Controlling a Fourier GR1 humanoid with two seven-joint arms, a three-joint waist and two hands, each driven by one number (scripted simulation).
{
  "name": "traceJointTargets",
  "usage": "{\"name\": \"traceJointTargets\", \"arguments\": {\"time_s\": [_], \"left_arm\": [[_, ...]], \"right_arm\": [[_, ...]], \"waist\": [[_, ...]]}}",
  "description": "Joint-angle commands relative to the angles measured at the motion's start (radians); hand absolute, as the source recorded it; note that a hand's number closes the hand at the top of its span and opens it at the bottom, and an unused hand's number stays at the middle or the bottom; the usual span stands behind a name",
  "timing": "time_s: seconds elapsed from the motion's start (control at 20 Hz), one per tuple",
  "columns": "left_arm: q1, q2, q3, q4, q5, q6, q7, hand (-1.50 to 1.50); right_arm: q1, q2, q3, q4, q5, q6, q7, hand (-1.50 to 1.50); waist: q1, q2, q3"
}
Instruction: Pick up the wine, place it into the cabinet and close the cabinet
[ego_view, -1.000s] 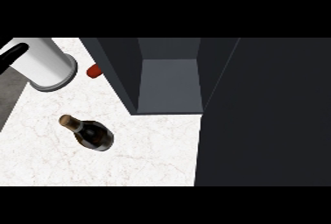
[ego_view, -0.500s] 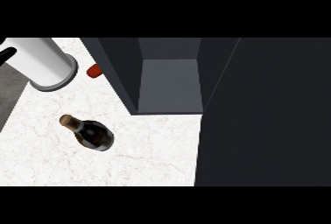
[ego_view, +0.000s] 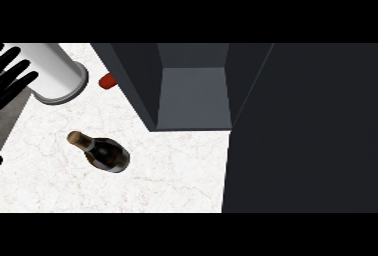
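Wine (ego_view: 101, 152) stands untouched on the pale counter (ego_view: 170, 175) at eight o'clock from the open cabinet (ego_view: 196, 95), cork toward ten o'clock, so I judge the pick-up has not yet begun. My left hand (ego_view: 16, 68) shows at the ten o'clock edge, fingers straight and spread, holding nothing; my right hand is out of sight. Next, I reckon, a hand must come down beside the bottle, curl round its body, and carry it toward one o'clock into the grey compartment before the dark door (ego_view: 303, 130) at three o'clock is swung shut.
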Motion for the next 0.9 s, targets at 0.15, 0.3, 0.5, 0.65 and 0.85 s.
{"name": "traceJointTargets", "arguments": {"time_s": [0.15, 0.3, 0.5, 0.65, 0.85], "left_arm": [[0.045, -0.01, -0.008, 0.158, -0.072, -0.123, -0.118, -1.5], [0.124, -0.06, -0.046, 0.108, -0.093, -0.149, -0.15, -1.5], [0.084, -0.059, -0.047, 0.271, -0.149, -0.218, -0.253, -1.5], [0.068, -0.087, -0.074, 0.285, -0.189, -0.194, -0.274, -1.5], [0.039, -0.112, -0.108, 0.347, -0.287, -0.17, -0.334, -1.5]], "right_arm": [[0.017, -0.015, 0.007, -0.242, -0.035, -0.019, 0.113, -1.5], [0.025, -0.024, -0.022, -0.258, -0.05, -0.033, 0.151, -1.5], [0.065, -0.011, 0.05, -0.205, 0.013, -0.024, 0.071, -1.5], [0.007, -0.033, -0.017, -0.279, -0.046, -0.04, 0.158, -1.5], [0.055, -0.046, -0.037, -0.204, -0.072, 0.005, 0.065, -1.5]], "waist": [[-0.006, 0.001, -0.001], [0.003, -0.002, 0.0], [-0.004, 0.001, 0.0], [-0.009, 0.001, -0.001], [-0.003, 0.002, 0.001]]}}
